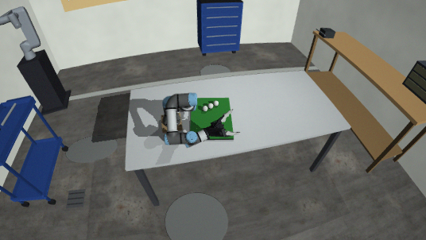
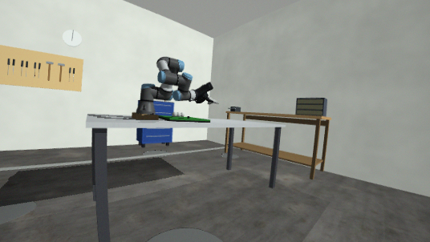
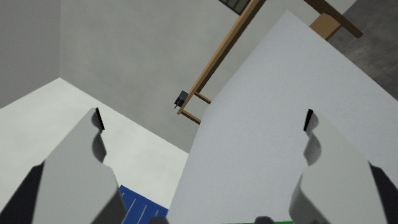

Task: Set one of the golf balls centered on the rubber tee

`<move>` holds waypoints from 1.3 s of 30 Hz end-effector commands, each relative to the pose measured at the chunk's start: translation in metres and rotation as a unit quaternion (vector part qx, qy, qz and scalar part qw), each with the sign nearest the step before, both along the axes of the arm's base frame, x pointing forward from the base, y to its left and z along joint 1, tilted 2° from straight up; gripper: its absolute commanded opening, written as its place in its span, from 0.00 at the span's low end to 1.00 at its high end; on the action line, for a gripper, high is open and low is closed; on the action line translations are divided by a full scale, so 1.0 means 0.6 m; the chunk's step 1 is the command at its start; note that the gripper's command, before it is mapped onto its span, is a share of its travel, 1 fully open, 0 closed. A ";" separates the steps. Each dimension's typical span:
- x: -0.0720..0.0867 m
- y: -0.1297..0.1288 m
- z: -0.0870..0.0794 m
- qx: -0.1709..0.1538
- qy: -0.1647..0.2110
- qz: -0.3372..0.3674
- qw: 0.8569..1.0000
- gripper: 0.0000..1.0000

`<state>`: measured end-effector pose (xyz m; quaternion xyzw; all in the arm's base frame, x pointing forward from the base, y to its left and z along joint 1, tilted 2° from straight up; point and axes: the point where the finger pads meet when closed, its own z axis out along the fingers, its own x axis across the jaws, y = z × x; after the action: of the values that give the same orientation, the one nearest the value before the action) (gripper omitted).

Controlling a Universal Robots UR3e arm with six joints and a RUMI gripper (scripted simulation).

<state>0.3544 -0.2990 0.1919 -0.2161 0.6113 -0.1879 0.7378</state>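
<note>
Three white golf balls (image 1: 211,106) lie in a row on the far part of the green mat (image 1: 211,118) on the grey table. The rubber tee is hidden under the arm's wrist and I cannot pick it out. My gripper (image 1: 230,124) hangs well above the mat's right edge, fingers wide open and empty. From the side it (image 2: 212,98) is raised high over the table, pointing out and slightly down. In the wrist view the two pale fingers frame the bare table top and the far wall; no ball is between them.
The arm's base (image 1: 172,123) stands on the table left of the mat. A wooden shelf rack (image 1: 358,83) stands past the table's right end. A blue drawer cabinet (image 1: 219,25) is at the back wall and a blue cart (image 1: 24,151) at the left.
</note>
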 end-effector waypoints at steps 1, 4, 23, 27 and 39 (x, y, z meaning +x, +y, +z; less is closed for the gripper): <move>0.015 0.036 0.009 -0.001 0.003 0.038 0.999 1.00; 0.028 0.072 0.016 -0.002 0.007 0.075 0.997 1.00; 0.044 0.386 0.008 -0.024 0.133 0.388 0.912 1.00; 0.019 0.459 -0.013 -0.043 0.199 0.458 0.865 1.00; -0.069 0.562 -0.081 -0.131 0.400 0.547 0.724 1.00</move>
<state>0.3303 0.0193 0.1586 -0.6252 0.5812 0.2545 0.4545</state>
